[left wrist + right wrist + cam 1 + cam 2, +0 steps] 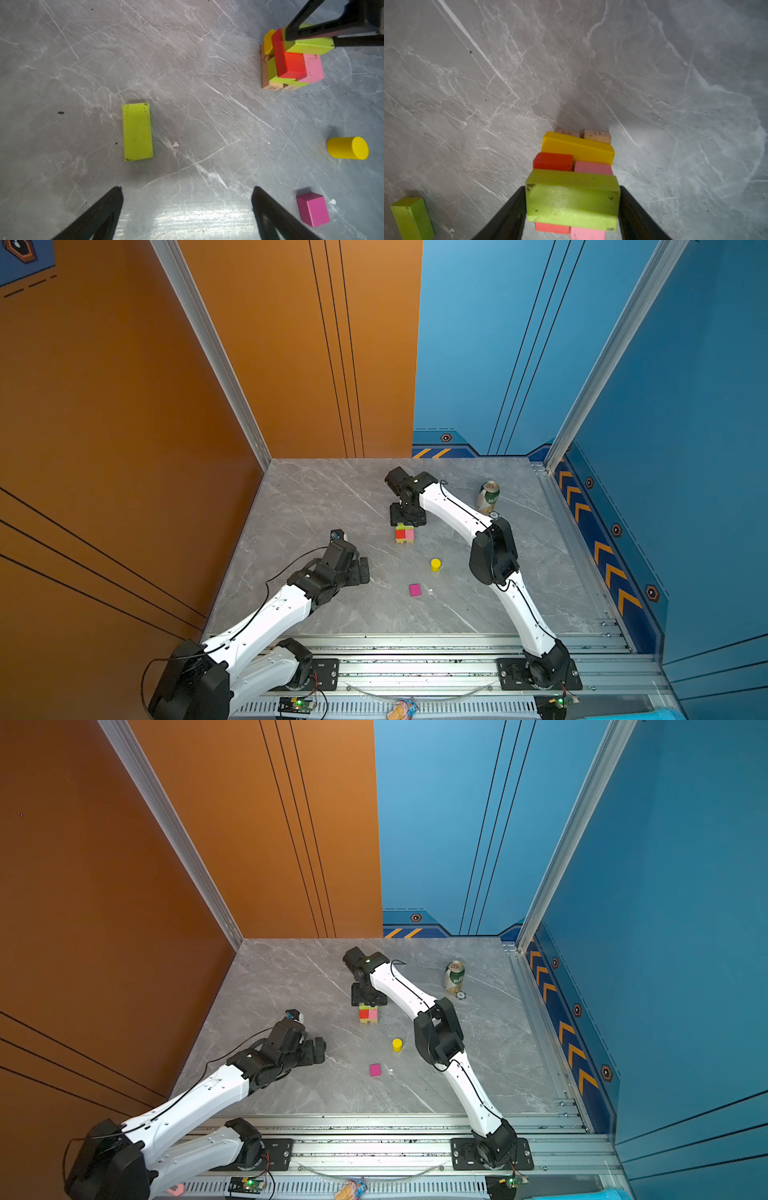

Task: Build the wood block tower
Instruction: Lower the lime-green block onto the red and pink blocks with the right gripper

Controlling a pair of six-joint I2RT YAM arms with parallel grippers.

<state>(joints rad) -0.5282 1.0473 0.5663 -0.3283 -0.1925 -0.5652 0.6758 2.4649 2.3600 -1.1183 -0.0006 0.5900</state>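
One scuffed lime slab (572, 199) between right gripper (572, 187) jaws, clamp unclear; left gripper (187, 188) agape.

My left arm (266, 614) reaches in from the near left, forearm angled toward the middle. The left gripper (187, 189) has its jaws spread wide. My right arm (457, 510) stretches from the near right to the far middle. Its wrist is bent so the right gripper (571, 187) points down, jaws close against both ends of a lime-green block (572, 204). I can't tell whether they grip it.
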